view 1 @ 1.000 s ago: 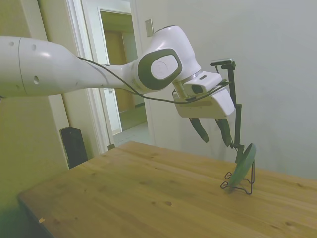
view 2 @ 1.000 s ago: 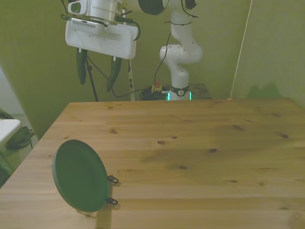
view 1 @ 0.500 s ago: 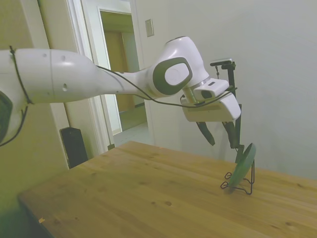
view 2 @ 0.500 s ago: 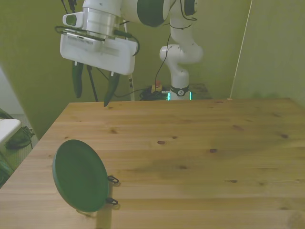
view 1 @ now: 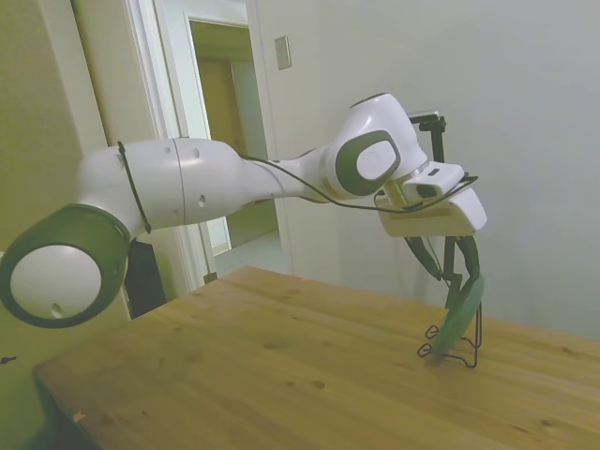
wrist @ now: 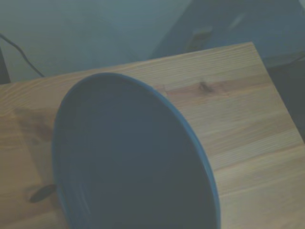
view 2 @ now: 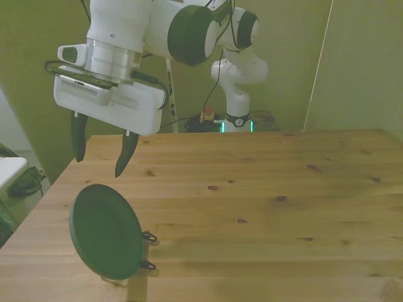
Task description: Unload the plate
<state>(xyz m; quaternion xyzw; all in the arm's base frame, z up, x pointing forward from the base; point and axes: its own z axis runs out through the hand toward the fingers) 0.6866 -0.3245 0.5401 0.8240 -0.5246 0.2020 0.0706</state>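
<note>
Pincer [view 2: 101, 160] hovers spread wide and empty above the plate [view 2: 104, 231]; plate rests propped in its wire stand [view 1: 457, 349]; unloading not yet begun.

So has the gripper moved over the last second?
Yes. In the side view the gripper has moved toward and down over the green plate, which stays propped in its wire stand, fingers open, not yet touching it.

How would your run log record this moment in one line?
gripper: open, above plate | plate: tilted in wire stand | table: wooden
</note>
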